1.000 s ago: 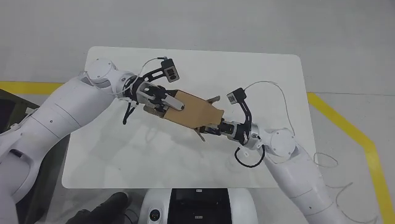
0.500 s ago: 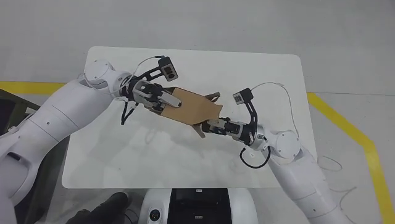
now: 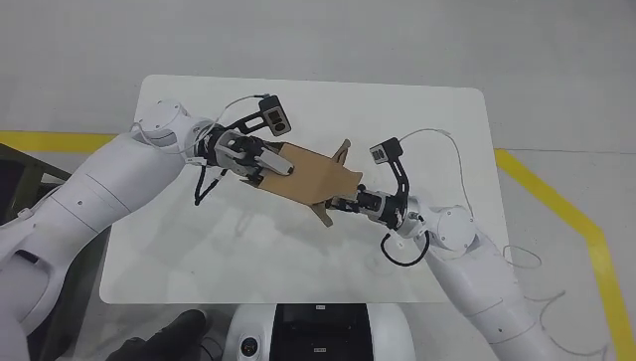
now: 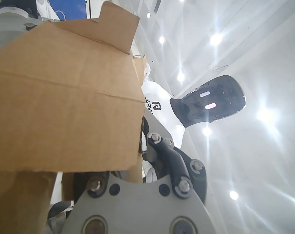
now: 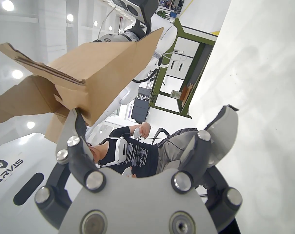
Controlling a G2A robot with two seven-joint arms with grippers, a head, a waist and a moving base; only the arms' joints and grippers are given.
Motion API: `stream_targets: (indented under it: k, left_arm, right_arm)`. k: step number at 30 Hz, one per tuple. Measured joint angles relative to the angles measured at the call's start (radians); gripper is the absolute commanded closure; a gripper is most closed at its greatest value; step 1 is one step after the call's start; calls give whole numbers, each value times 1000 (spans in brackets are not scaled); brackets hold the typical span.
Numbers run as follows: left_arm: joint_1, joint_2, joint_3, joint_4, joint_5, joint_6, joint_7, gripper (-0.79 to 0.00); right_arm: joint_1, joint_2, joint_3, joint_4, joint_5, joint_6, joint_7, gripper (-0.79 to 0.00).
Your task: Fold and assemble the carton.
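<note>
- Carton point(image 3: 308, 174) held up off the table point(image 3: 437, 122), over its middle, slanting between the two arms.
- Left gripper point(image 3: 264, 161) clamped on the carton's end nearer that arm.
- Right gripper point(image 3: 338, 204) spread wide at the opposite lower corner. One finger point(image 5: 74, 122) touches the cardboard edge, the other hangs free.
- Against half a second ago: the end flap point(image 3: 345, 149) stands steeper, and the right arm has shifted slightly toward the carton.

(a) left arm point(image 3: 119, 177): enters from left edge of top view, elbow bent, wrist left of centre; left gripper point(image 3: 270, 163) clamped on carton point(image 3: 310, 177) end.
(b) right arm point(image 3: 472, 267): enters from lower right, forearm angled up-left; right gripper point(image 5: 150, 119) spread wide, one fingertip point(image 5: 75, 120) at carton corner.
</note>
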Motion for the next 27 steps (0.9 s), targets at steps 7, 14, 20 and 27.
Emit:
stream_targets:
  k: [7, 14, 20, 27]
  left_arm:
    - [5, -7, -7, 7, 9, 15, 0, 0]
    - [4, -17, -13, 15, 21, 18, 0, 0]
    - [2, -26, -12, 13, 29, 23, 0, 0]
    - [2, -32, -16, 18, 29, 27, 0, 0]
  right_arm:
    - [12, -3, -11, 9, 7, -15, -4, -785]
    - [22, -7, -35, 7, -7, -5, -8, -785]
    - [36, -11, -55, 11, -39, 10, -32, -785]
    - [39, -13, -66, 6, -92, 29, -75, -785]
